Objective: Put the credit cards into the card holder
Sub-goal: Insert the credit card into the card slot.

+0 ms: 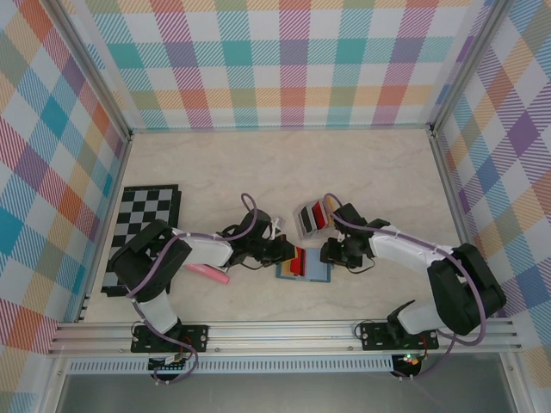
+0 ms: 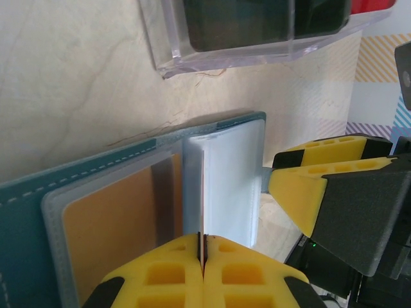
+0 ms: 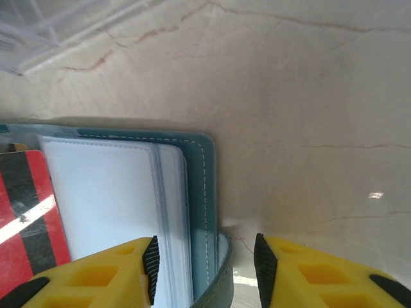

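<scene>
The left claw is pinching one credit card edge-on over the open card holder, which is lying lower centre in the top view. The right claw, jaws apart, is straddling the holder's cover edge. The next move is probably calling for a straight push into a sleeve. The pale marbled surface is sitting within checked walls.

Teal stitched fold-over card holder lies open on pale marble tabletop; yellow right gripper fingers, parted, straddle its edge beside a red-black striped card
</scene>
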You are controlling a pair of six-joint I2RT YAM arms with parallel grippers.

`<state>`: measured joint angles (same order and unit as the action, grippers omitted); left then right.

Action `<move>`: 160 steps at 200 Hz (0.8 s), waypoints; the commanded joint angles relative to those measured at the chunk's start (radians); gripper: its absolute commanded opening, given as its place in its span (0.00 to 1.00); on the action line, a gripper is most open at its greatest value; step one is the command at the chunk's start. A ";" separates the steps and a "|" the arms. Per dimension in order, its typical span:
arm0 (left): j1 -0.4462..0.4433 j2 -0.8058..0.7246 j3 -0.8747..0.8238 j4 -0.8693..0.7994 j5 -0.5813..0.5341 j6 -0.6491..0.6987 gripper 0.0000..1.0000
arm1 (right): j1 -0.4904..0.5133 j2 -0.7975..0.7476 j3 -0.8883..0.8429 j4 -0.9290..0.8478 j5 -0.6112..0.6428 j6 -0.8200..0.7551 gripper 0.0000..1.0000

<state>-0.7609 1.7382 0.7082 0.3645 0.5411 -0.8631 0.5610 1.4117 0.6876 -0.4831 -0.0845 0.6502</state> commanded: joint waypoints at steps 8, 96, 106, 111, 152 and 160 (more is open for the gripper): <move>-0.020 0.042 0.005 0.042 0.016 0.014 0.00 | 0.005 0.049 -0.017 0.033 -0.022 0.020 0.41; -0.037 0.084 0.020 0.067 -0.004 -0.007 0.00 | 0.005 0.082 -0.028 0.077 -0.040 0.025 0.14; -0.037 0.086 0.018 0.076 -0.010 -0.015 0.00 | 0.005 0.082 -0.027 0.082 -0.047 0.025 0.14; -0.038 0.087 0.018 0.078 -0.010 -0.017 0.00 | 0.005 0.084 -0.029 0.082 -0.047 0.025 0.14; -0.047 0.099 0.031 0.080 -0.010 -0.022 0.00 | 0.005 0.080 -0.032 0.080 -0.046 0.029 0.14; -0.054 0.105 0.038 0.080 -0.014 -0.024 0.00 | 0.005 0.079 -0.034 0.087 -0.049 0.033 0.14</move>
<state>-0.7807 1.8076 0.7219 0.4572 0.5484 -0.8787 0.5560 1.4483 0.6838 -0.4503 -0.1051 0.6701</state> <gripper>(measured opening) 0.042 0.143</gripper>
